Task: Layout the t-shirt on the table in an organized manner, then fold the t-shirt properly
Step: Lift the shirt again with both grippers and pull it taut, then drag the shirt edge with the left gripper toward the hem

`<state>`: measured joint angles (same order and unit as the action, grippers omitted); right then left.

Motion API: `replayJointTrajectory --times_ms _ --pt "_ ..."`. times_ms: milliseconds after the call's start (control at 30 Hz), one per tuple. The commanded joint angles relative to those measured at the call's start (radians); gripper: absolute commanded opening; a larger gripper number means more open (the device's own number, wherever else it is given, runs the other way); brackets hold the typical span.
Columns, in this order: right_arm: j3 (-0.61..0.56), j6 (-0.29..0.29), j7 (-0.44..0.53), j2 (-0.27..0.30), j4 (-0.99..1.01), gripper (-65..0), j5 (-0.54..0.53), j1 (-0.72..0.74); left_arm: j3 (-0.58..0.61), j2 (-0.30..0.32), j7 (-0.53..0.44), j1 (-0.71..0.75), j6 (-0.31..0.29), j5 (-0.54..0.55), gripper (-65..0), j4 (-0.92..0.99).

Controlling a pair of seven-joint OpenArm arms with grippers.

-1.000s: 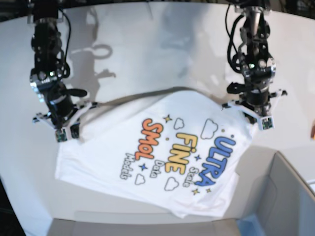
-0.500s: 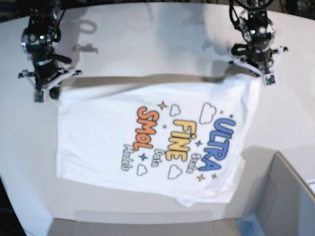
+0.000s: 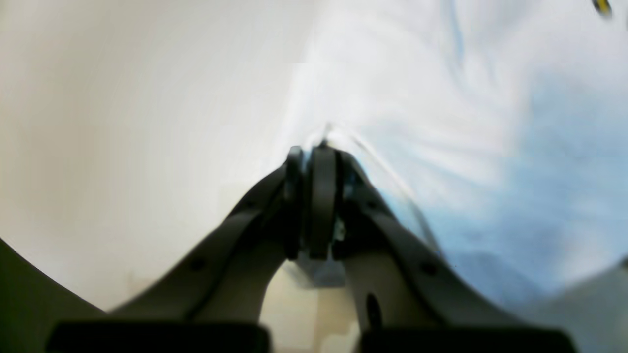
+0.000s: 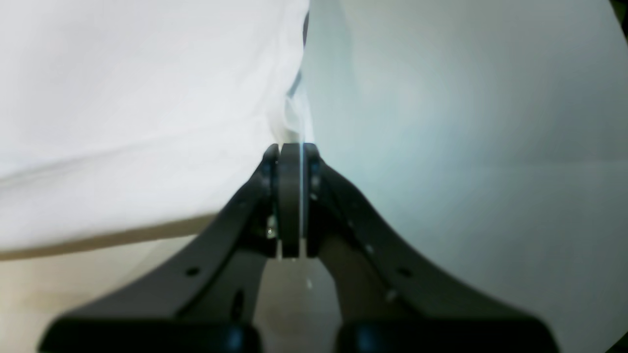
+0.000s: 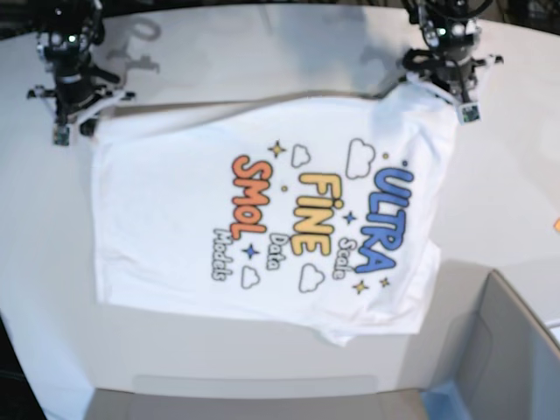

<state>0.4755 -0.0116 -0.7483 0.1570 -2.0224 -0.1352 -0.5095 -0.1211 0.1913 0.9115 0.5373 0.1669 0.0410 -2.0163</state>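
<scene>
Both claws, the left claw [image 5: 462, 98] and the right claw [image 5: 72, 125], pinch the shirt [image 5: 262, 219] by its far corners. This looks like the laying-out step. Next they should lower the cloth flat on the table [image 5: 262, 52] below them.

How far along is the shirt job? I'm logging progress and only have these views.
Done: nothing finished, though the t-shirt is spread print-up across the table. In hand: the layout; the left gripper and right gripper are each shut on a far corner. The near edge by the grey bin looks doubled under. Left: flatten that edge, release, then all folding.
</scene>
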Motion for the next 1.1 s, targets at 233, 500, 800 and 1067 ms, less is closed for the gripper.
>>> replayJointTrajectory --times_ms 233,500,800,1067 --pt "0.007 0.0 0.026 0.036 -0.016 -65.0 -0.119 0.01 -0.005 0.01 0.005 -0.041 0.006 -0.013 -65.0 -0.017" --pt "0.007 0.0 0.025 0.04 -0.001 -65.0 -0.126 0.048 0.002 0.014 0.048 -0.127 0.006 -0.014 -65.0 -0.017" --pt "0.002 -0.001 0.022 0.062 0.038 -65.0 -0.128 0.116 0.008 0.086 0.203 -0.322 0.003 -0.014 -65.0 -0.016" --pt "-0.034 -0.003 0.025 0.063 0.11 -65.0 -0.126 0.162 0.186 0.127 0.284 -0.467 0.003 -0.014 -65.0 -0.001"
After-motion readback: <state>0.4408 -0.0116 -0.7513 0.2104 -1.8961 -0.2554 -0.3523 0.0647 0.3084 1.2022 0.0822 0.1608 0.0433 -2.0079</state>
